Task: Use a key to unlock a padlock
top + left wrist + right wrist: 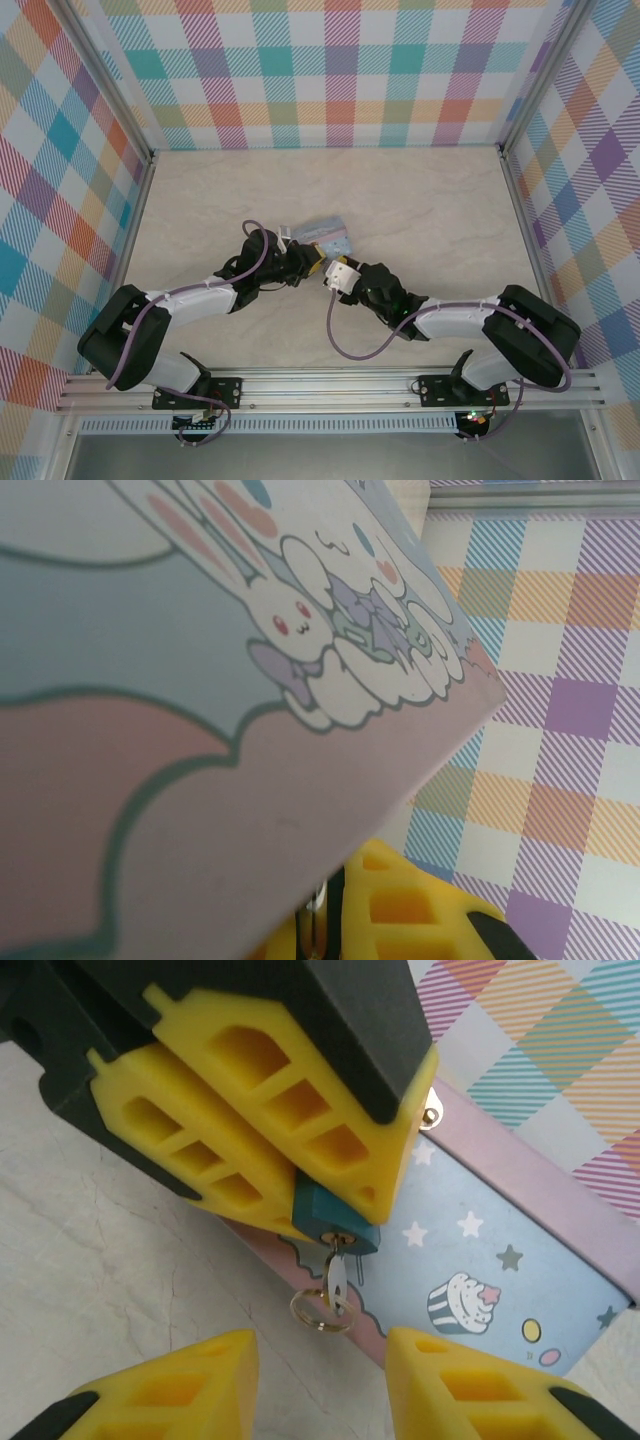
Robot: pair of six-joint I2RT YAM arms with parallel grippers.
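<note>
The padlock (335, 1222), a small teal block with a brass keyhole, is clamped between the yellow fingers (250, 1090) of my left gripper (312, 262). The silvery key (337, 1275) sticks in the keyhole and a brass ring hangs from it. My right gripper (320, 1385) stands open just below the key, one fingertip on each side, touching nothing. In the top view my right gripper (333, 277) faces the left one at the middle of the table. In the left wrist view my left gripper (325, 920) is shut, with a sliver of metal between its fingers.
A pale blue and pink cartoon tin (330, 238) lies right behind both grippers, and this tin (200, 730) blocks most of the left wrist view. Plaid walls (340, 70) enclose the marble table (420, 200) on three sides.
</note>
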